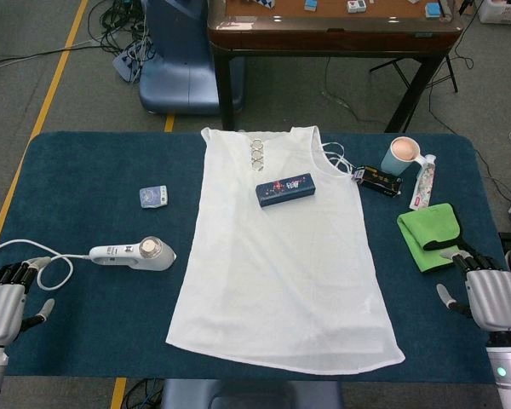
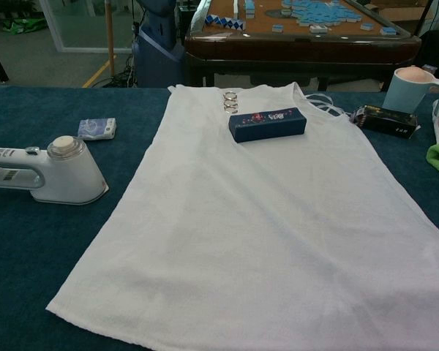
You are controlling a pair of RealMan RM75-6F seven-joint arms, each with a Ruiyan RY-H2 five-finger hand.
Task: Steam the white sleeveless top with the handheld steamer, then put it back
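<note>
**White top flat on the bench, steamer untouched, both hands idle**

White sleeveless top (image 1: pixel 283 251) lies spread flat across the middle of your bench (image 1: pixel 85 162), neckline toward the far edge and hem at the near edge. A dark blue box (image 1: pixel 285 190) rests on its chest area, just below the metal rings (image 1: pixel 257 154) at the neckline. Your handheld steamer (image 1: pixel 134 254) stands upright left of the top, apart from it, its cord looping toward the near left corner. Your left hand (image 1: pixel 7 302) sits at that near left corner, fingers released and holding nothing. Your right hand (image 1: pixel 487 294) sits at the near right corner, fingers also released, just beside the folded green cloth (image 1: pixel 431 236). Toward the far right edge stand a mug (image 1: pixel 404 156), a small black box (image 1: pixel 378 181) and a tube (image 1: pixel 422 183). A small blue packet (image 1: pixel 154 197) lies beyond the steamer.
</note>
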